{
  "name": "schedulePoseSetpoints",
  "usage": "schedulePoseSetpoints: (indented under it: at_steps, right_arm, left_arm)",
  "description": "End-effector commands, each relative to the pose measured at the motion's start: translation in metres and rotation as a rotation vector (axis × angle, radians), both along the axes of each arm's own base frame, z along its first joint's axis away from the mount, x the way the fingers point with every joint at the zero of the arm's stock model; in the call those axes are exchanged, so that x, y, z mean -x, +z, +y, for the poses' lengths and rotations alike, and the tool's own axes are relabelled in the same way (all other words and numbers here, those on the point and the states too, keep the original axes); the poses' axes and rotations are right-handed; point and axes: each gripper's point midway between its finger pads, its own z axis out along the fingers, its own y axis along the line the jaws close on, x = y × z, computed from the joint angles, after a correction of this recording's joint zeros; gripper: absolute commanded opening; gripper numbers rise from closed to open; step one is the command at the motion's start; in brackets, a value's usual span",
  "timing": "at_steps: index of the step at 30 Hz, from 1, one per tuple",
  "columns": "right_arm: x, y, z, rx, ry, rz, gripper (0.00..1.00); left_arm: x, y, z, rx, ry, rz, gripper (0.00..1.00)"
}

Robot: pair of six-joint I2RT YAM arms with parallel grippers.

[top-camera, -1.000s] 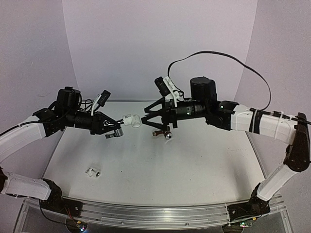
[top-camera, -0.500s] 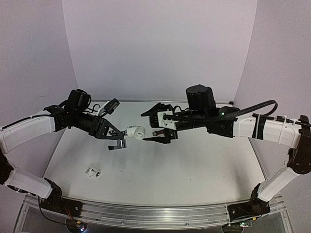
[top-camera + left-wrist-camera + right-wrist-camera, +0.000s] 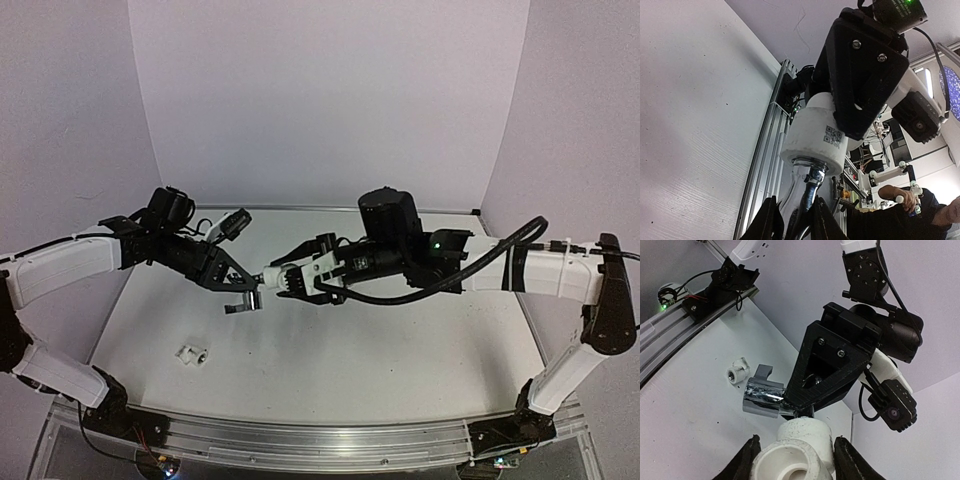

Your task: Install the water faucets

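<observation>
Since 1 s ago: right arm swung in toward 9 o'clock (top view), jaws narrowed. Right gripper (image 3: 283, 279) now brought onto the white fitting (image 3: 800, 450) carried on the end of the chrome faucet (image 3: 761, 399). Left arm shifted only slightly toward centre.

Left gripper (image 3: 243, 291): clamped on chrome faucet, held in mid-air above the table (image 3: 400, 370), approx. centre-left.

Right gripper: fingers (image 3: 746, 460) seen flanking the fitting on both sides. Whether firm contact has been made cannot be told.

Key relation: faucet lies at approx. 8 o'clock from right gripper, just beyond the fitting. Long axis of faucet + fitting runs approx. 8-to-2 o'clock in top view, roughly in line with both wrists. Left arm is the holder; right arm is nearer the fitting end. Judged: next move is relative rotation about this axis, so alignment matters most.

Faucet appearance: shiny chrome, short stubby body, flat handle piece sticking off to one side, threaded end buried in the fitting.

Second white fitting (image 3: 192, 353) on the table, approx. 7 o'clock from left gripper. Brown faucet not made out.
</observation>
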Motion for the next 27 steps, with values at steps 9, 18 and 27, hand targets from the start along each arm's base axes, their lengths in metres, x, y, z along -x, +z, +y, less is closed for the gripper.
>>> schedulePoseSetpoints:
  at_steps: [9,18,27]
  right_arm:
    - [-0.006,0.021,0.011,-0.078,-0.079,0.220,0.00]
    - [-0.011,0.006,0.024,-0.039,-0.208,1.012,0.00]
    - [-0.042,-0.009,0.036,0.298,-0.201,2.073,0.14]
  left_arm:
    - [-0.034,0.028,0.003,-0.036,0.184,-0.299,0.00]
    - [-0.098,0.044,0.051,-0.278,0.600,-0.804,0.00]
    - [-0.037,0.049,0.039,-0.084,0.356,-0.926,0.00]
